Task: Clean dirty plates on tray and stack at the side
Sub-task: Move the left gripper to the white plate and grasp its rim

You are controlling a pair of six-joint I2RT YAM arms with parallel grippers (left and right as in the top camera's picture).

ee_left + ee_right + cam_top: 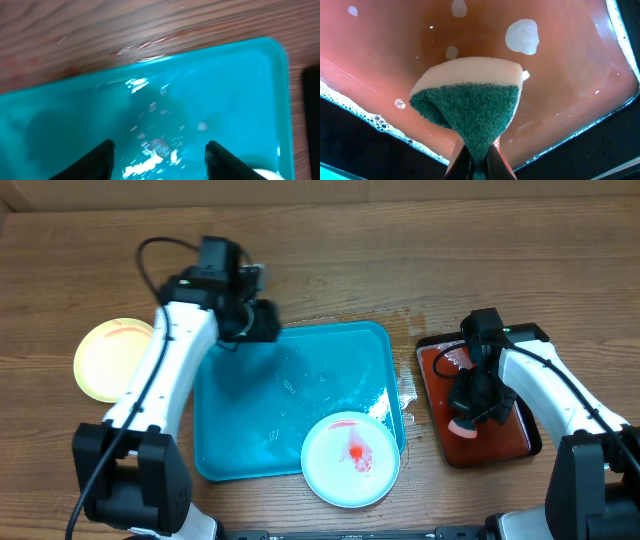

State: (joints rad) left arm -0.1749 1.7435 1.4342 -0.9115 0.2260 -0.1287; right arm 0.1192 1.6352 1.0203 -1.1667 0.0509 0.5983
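Note:
The turquoise tray (240,410) lies mid-table, wet with droplets (230,90). A pale blue plate (335,475) with a red sauce smear sits at the tray's front right corner and overhangs the rim; its edge shows in the left wrist view (266,174). A yellow-green plate (108,358) lies on the bare wood at the left. I do not see a separate pale green plate. My left gripper (258,323) (159,155) is open and empty over the tray's back left part. My right gripper (468,408) (479,162) is shut on a green-and-white sponge (470,100).
A black tray (535,442) with a wet, sudsy red inside (570,65) stands right of the turquoise tray, under my right gripper. Water is spilled on the wood near the turquoise tray's back right corner (405,330).

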